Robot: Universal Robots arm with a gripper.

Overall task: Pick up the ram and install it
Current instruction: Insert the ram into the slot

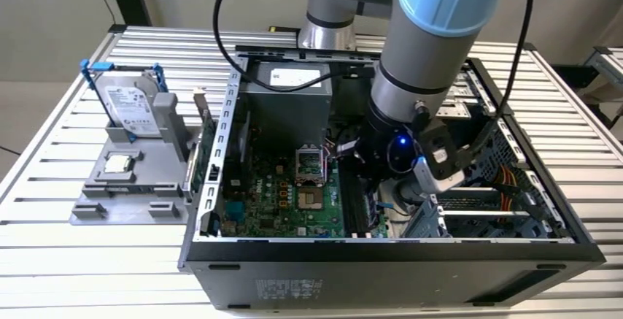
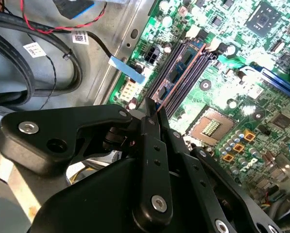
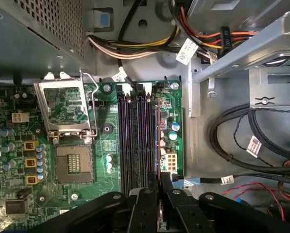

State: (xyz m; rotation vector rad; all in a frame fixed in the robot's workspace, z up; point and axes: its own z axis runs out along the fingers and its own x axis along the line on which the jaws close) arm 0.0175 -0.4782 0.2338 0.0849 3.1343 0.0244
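We see the black two-fingered gripper (image 3: pixel 159 194) lowered inside the open black computer case (image 1: pixel 389 250), just above the green motherboard (image 3: pixel 106 145). Its fingers (image 2: pixel 152 131) are pressed close together, clamped on the thin bluish-green ram stick (image 3: pixel 159 141), which we view edge-on as a narrow line running out from between the fingertips. In both wrist views the ram stands upright along the bank of long dark memory slots (image 3: pixel 137 141), at the slot on the side away from the open silver processor socket (image 3: pixel 74 162); we cannot tell whether it is fully seated. In the exterior view, the grey and blue robot arm (image 1: pixel 428 63) reaches down into the case, and right beside the case a grey plastic holder (image 1: pixel 122 187) carries a silver hard drive in a blue bracket (image 1: pixel 127 104) and a small square silver processor chip (image 1: pixel 117 163).
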